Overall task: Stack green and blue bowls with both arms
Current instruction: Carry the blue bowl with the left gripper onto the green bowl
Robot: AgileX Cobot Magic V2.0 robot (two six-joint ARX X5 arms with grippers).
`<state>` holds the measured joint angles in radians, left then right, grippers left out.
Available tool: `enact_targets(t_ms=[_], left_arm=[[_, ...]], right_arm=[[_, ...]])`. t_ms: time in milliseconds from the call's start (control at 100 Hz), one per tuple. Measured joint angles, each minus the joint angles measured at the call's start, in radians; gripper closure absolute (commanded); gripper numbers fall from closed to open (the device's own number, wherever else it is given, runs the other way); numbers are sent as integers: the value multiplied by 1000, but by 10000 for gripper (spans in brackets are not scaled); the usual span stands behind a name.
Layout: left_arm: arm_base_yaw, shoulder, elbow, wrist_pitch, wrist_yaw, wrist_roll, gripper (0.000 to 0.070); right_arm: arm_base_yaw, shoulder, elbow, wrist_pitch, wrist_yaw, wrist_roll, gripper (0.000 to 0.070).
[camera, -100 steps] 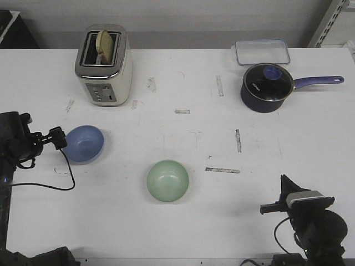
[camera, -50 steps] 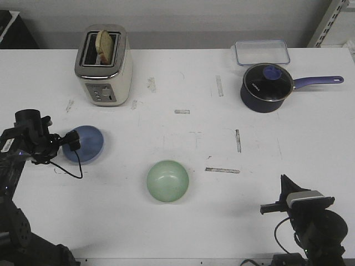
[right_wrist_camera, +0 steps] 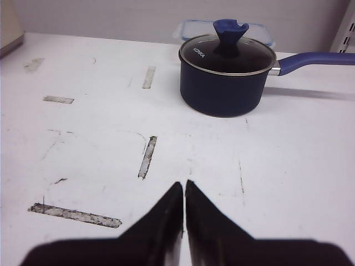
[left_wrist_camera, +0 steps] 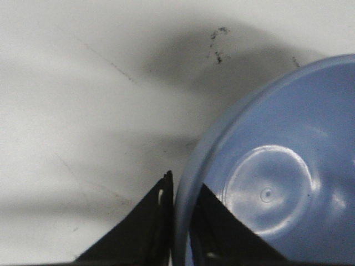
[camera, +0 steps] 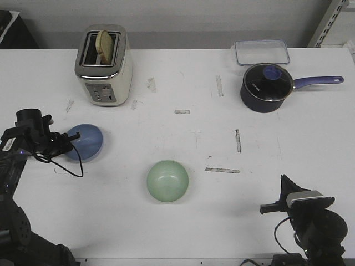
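The periwinkle blue bowl is at the left of the table, tipped up on its left side. My left gripper is shut on its left rim; in the left wrist view one finger lies outside and one inside the blue bowl, with the left gripper pinching the wall. The mint green bowl sits upright near the table's middle front, apart from both arms. My right gripper rests at the front right, and in the right wrist view the right gripper is shut with nothing in it.
A cream toaster with bread stands at the back left. A navy saucepan with a long handle and a clear lidded box stand at the back right. Tape marks dot the white table.
My left arm reached onto the blue bowl's left rim and shut on it; the bowl now tips up and has shifted slightly. The right arm and green bowl stayed still.
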<state>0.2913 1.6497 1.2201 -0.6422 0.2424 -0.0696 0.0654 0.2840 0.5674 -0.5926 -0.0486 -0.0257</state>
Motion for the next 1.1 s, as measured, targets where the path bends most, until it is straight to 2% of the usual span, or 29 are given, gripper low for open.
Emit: enact_targets(t_ms=[170, 460, 690, 910, 1100], left_arm=[[-6, -32, 0, 13, 64, -24, 699], [-135, -280, 9, 74, 68, -64, 699], [-367, -433, 10, 37, 92, -74, 699], [-643, -448, 10, -48, 94, -91, 699], [-810, -383, 10, -46, 13, -101, 699]], right_arm=[[0, 0, 0, 0, 0, 0, 700], [0, 0, -3, 2, 0, 0, 700], [0, 0, -6, 2, 0, 0, 700], [0, 0, -8, 4, 0, 0, 700], [0, 0, -10, 4, 0, 0, 700]])
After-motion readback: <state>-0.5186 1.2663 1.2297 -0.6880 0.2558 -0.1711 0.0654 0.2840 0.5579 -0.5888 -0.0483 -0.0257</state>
